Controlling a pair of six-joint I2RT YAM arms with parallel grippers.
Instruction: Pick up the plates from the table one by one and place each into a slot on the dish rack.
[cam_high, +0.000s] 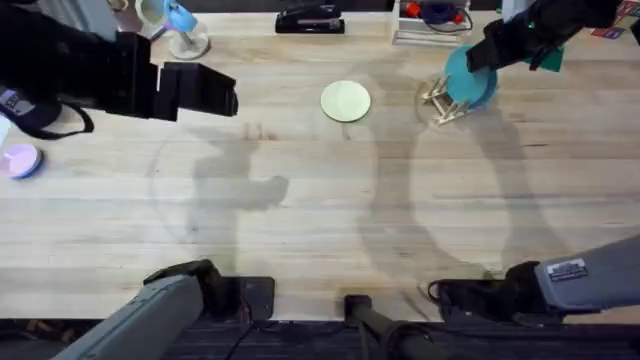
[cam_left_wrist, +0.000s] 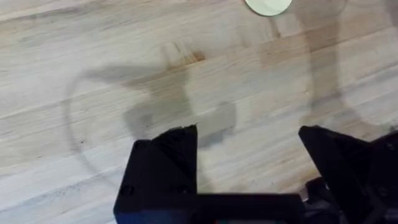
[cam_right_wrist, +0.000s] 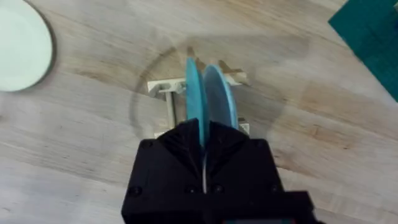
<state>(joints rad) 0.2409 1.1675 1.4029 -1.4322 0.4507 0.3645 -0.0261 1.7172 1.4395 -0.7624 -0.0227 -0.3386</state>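
The teal-blue plate (cam_high: 472, 80) stands on edge in the dish rack (cam_high: 441, 101) at the back right of the table (cam_high: 320, 220). My right gripper (cam_high: 480, 55) is shut on its upper rim. In the right wrist view the teal plate (cam_right_wrist: 194, 87) runs edge-on from my right gripper (cam_right_wrist: 202, 134) down among the dowels of the dish rack (cam_right_wrist: 165, 87), close beside a paler blue plate (cam_right_wrist: 219, 93). The cream-yellow plate (cam_high: 346, 101) lies flat left of the rack, also visible as the cream plate (cam_right_wrist: 22, 46) and the cream plate (cam_left_wrist: 267, 5). My left gripper (cam_high: 218, 92) hovers open at the back left; the left gripper (cam_left_wrist: 249, 134) holds nothing.
A black stapler (cam_high: 308, 20) and a white tray with small items (cam_high: 430, 20) sit along the far edge. A blue-and-white object (cam_high: 185, 30) stands at the back left, a purple-and-white disc (cam_high: 20, 160) at the left edge, and a green mat (cam_right_wrist: 367, 37) behind the rack.
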